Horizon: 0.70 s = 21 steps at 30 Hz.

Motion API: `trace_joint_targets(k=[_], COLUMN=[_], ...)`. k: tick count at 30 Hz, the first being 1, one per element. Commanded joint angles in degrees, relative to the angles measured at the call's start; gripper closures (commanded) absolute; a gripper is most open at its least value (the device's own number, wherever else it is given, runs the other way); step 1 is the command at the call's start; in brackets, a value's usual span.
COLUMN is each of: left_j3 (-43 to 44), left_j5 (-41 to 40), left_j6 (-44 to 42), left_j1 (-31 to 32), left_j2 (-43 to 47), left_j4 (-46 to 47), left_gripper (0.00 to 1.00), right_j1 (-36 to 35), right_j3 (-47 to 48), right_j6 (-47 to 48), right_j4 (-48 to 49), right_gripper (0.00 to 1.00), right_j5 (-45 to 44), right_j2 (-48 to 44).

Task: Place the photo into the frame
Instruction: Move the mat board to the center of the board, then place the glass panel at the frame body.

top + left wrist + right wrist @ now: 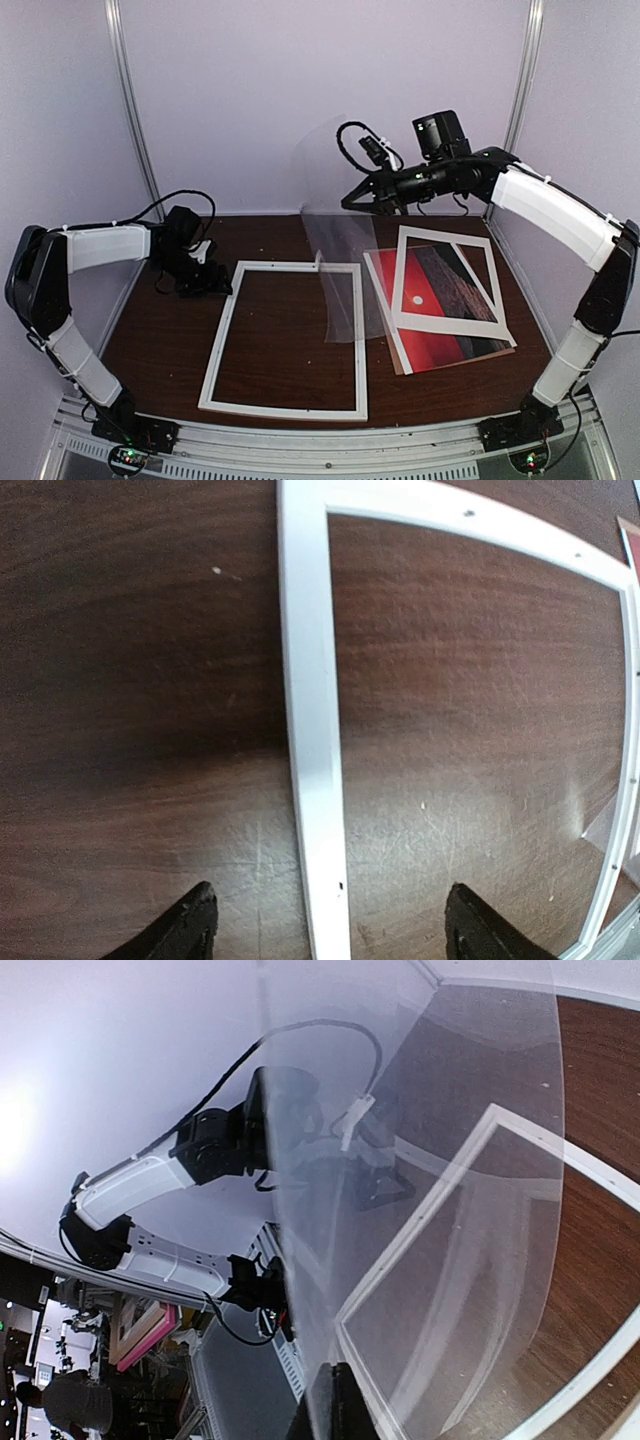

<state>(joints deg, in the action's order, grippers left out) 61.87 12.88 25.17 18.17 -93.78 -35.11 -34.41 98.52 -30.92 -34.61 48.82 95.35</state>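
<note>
right gripper (330,1405) pinching clear sheet (450,1160), left gripper (330,920) spread over frame (305,680), photo (440,350) half hidden under mat (398,270)

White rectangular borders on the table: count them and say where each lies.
2. The rigid white frame lies flat at centre. The white paper mat lies to its right, overlapping the sunset photo. None seems hidden.

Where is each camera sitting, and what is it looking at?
Top external: high behind the arms, looking down on the table; both arms show, with the frame, the photo and the clear sheet.
Left wrist: on the left gripper, facing down at the frame's edge; its open fingertips show.
Right wrist: on the right gripper, looking through the sheet it pinches toward the left arm.
All three share the frame.
</note>
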Motion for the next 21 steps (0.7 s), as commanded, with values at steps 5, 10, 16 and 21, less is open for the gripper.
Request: trace_joint_targets(k=[5,10,16,21], left_j3=[-2.1,-3.9,-5.7,-4.3], left_j5=[-4.0,-6.2,-20.8,-24.0], left_j6=[3.4,5.0,4.0,2.1], left_j1=[-9.4,-14.8,-15.6,-15.6], left_j2=[8.0,12.8,20.8,21.8], left_j4=[3.6,2.5,0.6,-0.7], left_gripper=[0.14,0.09,0.02,0.02], right_j1=[-10.8,-13.5,-13.4,-12.6], right_j3=[7.3,8.3,1.0,-8.9], right_j6=[-15.1,-22.1,-22.8,-25.8], right_j4=[16.8,24.4,20.2,23.5], right_gripper=[1.00,1.00,1.00,1.00], right_j5=[-3.5,-3.8,-13.9,-17.8], right_j2=[6.7,10.2,11.5,13.1])
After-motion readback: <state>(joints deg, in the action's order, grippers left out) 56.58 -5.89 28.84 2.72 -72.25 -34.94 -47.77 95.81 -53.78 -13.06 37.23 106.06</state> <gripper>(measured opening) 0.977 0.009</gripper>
